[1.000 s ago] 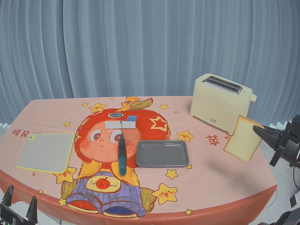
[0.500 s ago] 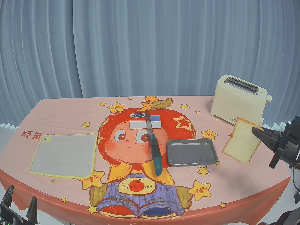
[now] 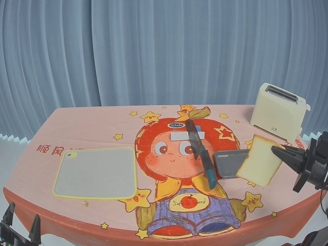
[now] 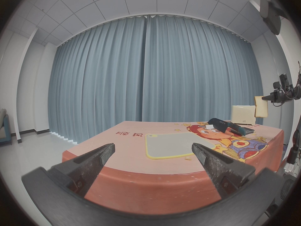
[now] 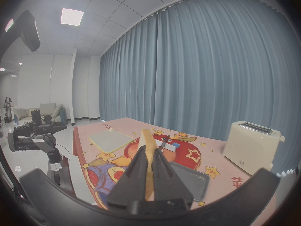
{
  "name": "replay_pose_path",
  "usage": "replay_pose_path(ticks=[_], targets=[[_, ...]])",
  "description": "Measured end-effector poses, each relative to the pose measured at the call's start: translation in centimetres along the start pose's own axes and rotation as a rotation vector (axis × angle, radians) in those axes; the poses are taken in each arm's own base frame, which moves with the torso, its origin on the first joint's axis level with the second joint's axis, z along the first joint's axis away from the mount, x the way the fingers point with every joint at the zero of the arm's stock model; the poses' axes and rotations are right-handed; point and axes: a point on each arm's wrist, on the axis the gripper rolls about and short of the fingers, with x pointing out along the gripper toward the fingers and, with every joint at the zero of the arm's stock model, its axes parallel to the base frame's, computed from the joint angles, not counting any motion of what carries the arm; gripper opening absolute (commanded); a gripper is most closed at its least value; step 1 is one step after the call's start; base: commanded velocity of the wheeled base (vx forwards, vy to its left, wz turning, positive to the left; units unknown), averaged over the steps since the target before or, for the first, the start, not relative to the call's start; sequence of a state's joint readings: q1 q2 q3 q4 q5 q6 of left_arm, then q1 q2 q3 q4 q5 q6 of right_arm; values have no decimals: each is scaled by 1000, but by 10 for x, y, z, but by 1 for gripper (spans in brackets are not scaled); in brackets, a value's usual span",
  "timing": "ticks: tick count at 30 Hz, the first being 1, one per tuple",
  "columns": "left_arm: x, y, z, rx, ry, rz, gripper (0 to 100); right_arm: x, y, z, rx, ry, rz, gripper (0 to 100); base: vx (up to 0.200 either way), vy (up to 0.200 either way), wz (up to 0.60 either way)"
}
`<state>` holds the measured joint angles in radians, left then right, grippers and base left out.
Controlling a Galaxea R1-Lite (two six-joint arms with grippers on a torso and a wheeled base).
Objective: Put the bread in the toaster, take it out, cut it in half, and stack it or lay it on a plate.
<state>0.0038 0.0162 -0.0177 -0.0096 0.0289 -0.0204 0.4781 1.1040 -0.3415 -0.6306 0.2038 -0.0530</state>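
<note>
Pale bread (image 3: 259,161), clamped in the right jaws, hangs near the toaster (image 3: 278,111); left jaws gape empty. Next, likely: align it over the grey plate.

Toaster (image 3: 278,110) cream; plate (image 3: 227,161) grey; cutting board (image 3: 95,173) grey, yellow rim; knife (image 3: 202,154) handle teal; bread (image 3: 259,161) pale, brown crust; surface (image 3: 85,127) pink

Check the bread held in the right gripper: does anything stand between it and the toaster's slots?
Nothing visible does. The bread is held in the air by the right gripper, nearer than the toaster, whose top slots are uncovered. The tray and knife are on the table, to its left.
</note>
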Motion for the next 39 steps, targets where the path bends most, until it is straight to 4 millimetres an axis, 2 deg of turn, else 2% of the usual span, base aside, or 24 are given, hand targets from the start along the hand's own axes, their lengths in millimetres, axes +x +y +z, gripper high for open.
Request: replay_pose_path(ticks=[5,20,39], targets=[[0,0,0,0,0,0,100,-1,2,1,-2,-5,14,0,0,200,0],[0,0,0,1,0,0,100,-1,3,-2,0,4,19,0,0,0,0],[0,0,0,1,1,1,100,-1,4,-4,1,15,25,0,-189,0,0]])
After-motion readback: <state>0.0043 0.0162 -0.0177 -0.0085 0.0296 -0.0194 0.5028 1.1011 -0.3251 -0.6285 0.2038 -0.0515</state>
